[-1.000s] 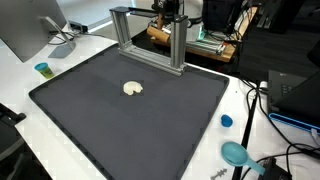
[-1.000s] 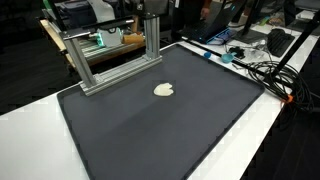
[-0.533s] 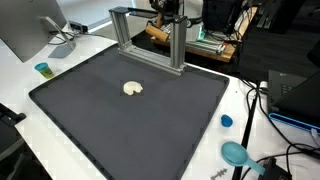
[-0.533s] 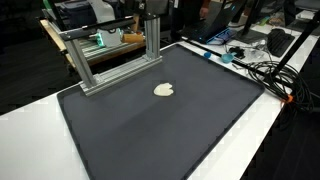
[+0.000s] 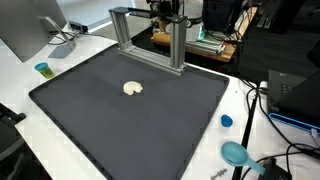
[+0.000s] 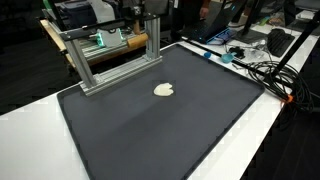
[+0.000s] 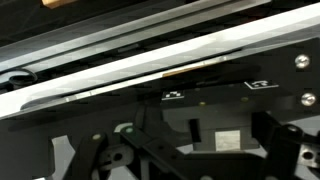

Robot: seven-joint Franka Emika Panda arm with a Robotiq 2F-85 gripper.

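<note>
The gripper point(image 5: 166, 9) is hovering high at the frame point(image 5: 140, 13), which is standing on the mat's point(image 5: 150, 125) far edge, so its top bar is lying just under the jaws and crossing the wrist view. I cannot tell whether the jaws are released or clenched, because the wrist view is cutting off the fingertips and dark clutter is swallowing them elsewhere. A white piece point(image 5: 133, 88) is lying well below them, untouched.

A pale crescent-shaped piece point(image 5: 133, 88) lies on the black mat point(image 5: 120, 125).
</note>
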